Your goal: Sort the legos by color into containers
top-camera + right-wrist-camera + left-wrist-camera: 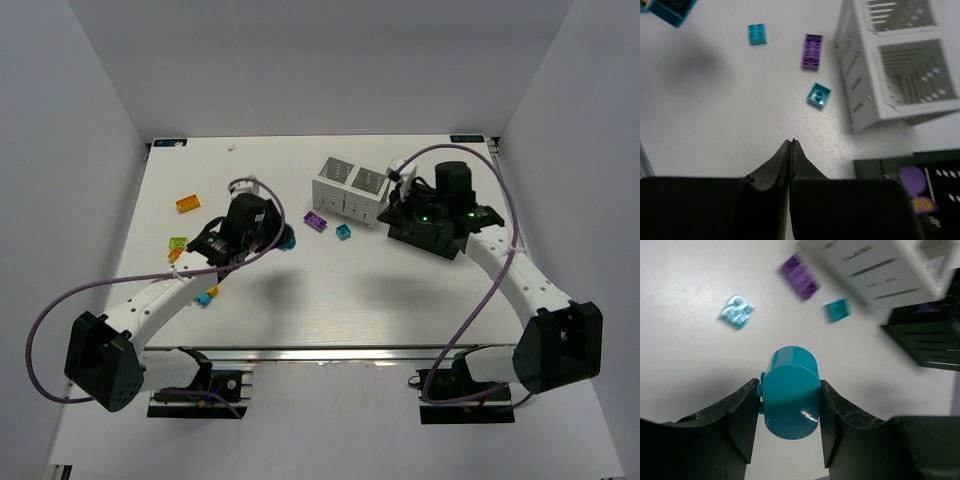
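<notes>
One rounded teal plastic brick (790, 405) is pinched in the left gripper (789, 390), and the white slotted two-compartment box (880, 270) lies ahead and to its right, nearer than the black slotted box (925, 340) beside which the right gripper (791, 145) hangs pressed together, empty.

No readable text, labels, brand marks or numbers in either wrist view. Left wrist view is motion-blurred in the background, so can't tell about fine print there.
</notes>
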`<state>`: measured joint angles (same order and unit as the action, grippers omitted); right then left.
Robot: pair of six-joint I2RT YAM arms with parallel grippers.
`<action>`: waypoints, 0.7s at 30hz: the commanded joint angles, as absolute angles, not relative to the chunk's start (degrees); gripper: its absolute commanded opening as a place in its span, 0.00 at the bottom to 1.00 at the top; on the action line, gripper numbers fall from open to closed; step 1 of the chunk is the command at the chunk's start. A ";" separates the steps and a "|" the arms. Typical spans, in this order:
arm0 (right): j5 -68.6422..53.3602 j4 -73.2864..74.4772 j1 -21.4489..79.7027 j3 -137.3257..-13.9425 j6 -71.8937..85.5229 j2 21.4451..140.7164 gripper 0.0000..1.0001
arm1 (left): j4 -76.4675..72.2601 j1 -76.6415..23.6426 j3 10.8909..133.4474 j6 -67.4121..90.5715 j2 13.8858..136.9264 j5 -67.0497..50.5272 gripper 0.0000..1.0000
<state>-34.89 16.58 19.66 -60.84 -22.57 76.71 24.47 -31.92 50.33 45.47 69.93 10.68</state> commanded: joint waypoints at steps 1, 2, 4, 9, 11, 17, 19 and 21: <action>-33.84 10.29 15.13 -61.00 -19.08 71.99 0.00 | 14.60 -33.92 58.33 40.00 72.85 4.84 0.00; -33.49 9.33 13.90 -60.82 -18.72 71.37 0.00 | 13.37 -34.45 59.93 39.21 74.34 4.57 0.00; -33.31 5.90 10.12 -60.12 -17.93 69.53 0.00 | 9.33 -35.33 62.83 37.10 79.00 3.52 0.00; -36.20 4.13 5.28 -57.92 -21.52 66.37 0.00 | 1.85 -36.82 73.72 34.19 89.98 0.18 0.00; -38.83 3.26 4.49 -55.39 -23.37 63.83 0.11 | -2.78 -37.35 76.88 33.49 94.64 -2.35 0.00; -45.86 2.89 4.04 -51.51 -27.77 60.38 0.89 | -9.57 -39.02 85.15 30.50 105.27 -2.90 0.00; -46.93 3.16 3.96 -50.72 -28.21 59.77 0.90 | -10.11 -39.37 89.02 29.19 107.83 -2.64 0.00; -47.28 2.99 3.96 -50.28 -27.69 59.50 0.89 | -10.63 -39.55 92.27 27.70 111.16 -1.68 0.00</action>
